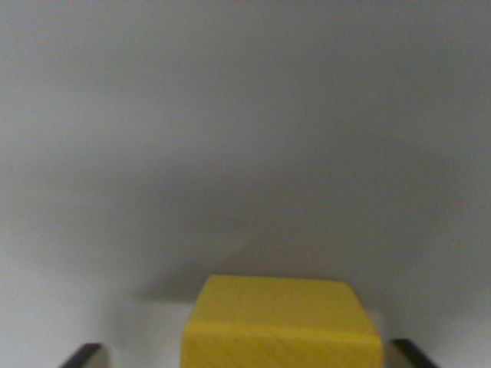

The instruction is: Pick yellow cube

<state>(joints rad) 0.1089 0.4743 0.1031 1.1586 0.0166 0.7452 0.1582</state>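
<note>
A yellow wooden cube fills the bottom middle of the wrist view, resting on a plain grey-white surface. My gripper straddles it and is open. Only the dark fingertips show at the bottom edge. The left fingertip stands well apart from the cube's left face. The right fingertip sits close beside the cube's right face, with a thin gap still visible. The lower part of the cube is cut off by the frame.
A soft shadow lies on the surface behind and to the left of the cube. Nothing else is in view.
</note>
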